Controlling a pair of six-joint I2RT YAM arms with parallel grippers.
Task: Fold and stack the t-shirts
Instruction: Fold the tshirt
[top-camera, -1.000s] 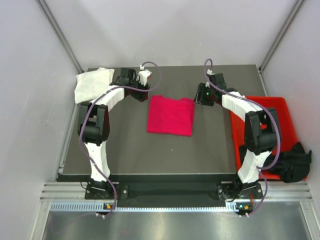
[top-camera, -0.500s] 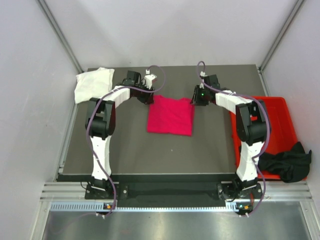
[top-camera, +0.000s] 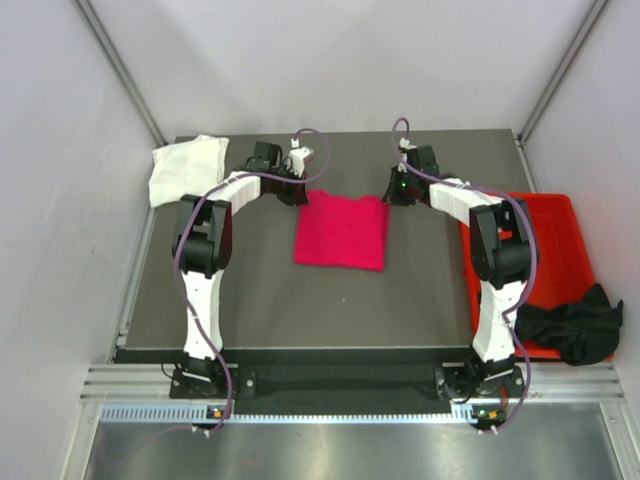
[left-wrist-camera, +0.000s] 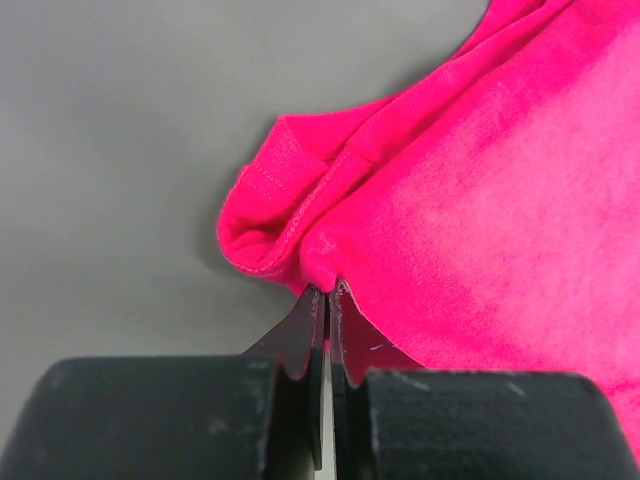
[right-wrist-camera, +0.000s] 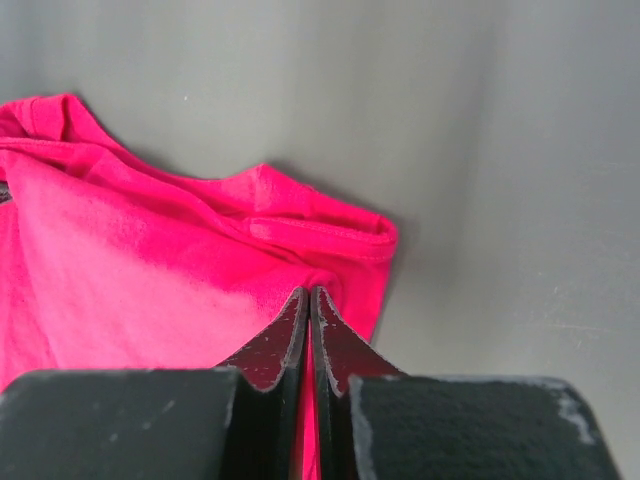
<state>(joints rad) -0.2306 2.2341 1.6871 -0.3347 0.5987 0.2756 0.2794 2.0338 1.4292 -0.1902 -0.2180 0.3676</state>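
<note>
Both my jaws clench the far corners of the pink shirt (top-camera: 341, 232) at the centre of the desk (top-camera: 250, 300); so thin a pinch may slip or catch one layer.

We stretch our white-and-black left arm (top-camera: 232, 189) and right arm (top-camera: 458, 199) far forward, elbows pushed outward and forearms angled in toward each other. Our black two-finger left hand (left-wrist-camera: 327, 292) points downward, its fingers pressed together with only a sliver between them. Our black right hand (right-wrist-camera: 308, 293) matches it, tips low and fingers closed.
</note>
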